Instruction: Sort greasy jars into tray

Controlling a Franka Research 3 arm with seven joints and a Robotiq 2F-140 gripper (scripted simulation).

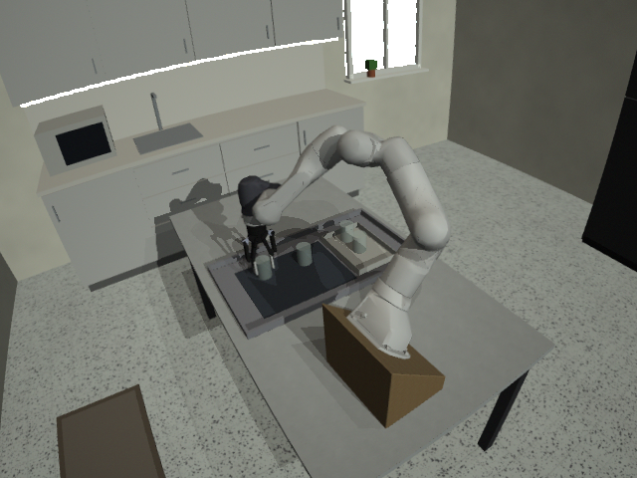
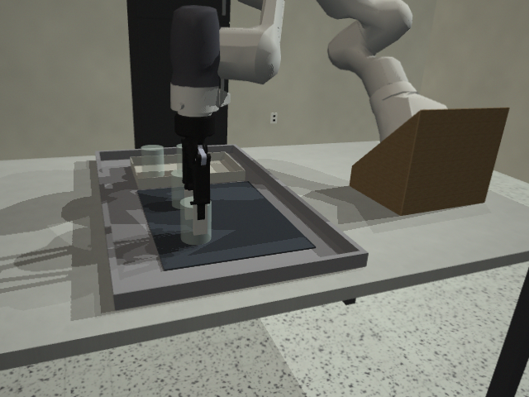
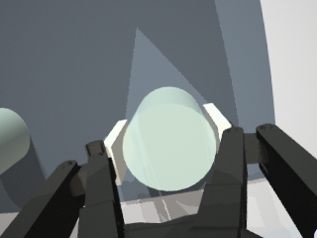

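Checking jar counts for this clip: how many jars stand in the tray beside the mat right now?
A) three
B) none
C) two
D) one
C: two jars stand inside the tray, while two remain on the dark mat, one free and one between the fingers of the gripper.

jars: pale green, see-through glass, smooth
mat: dark, matt
table top: grey, dull sheen
box: brown, matt, cardboard-like
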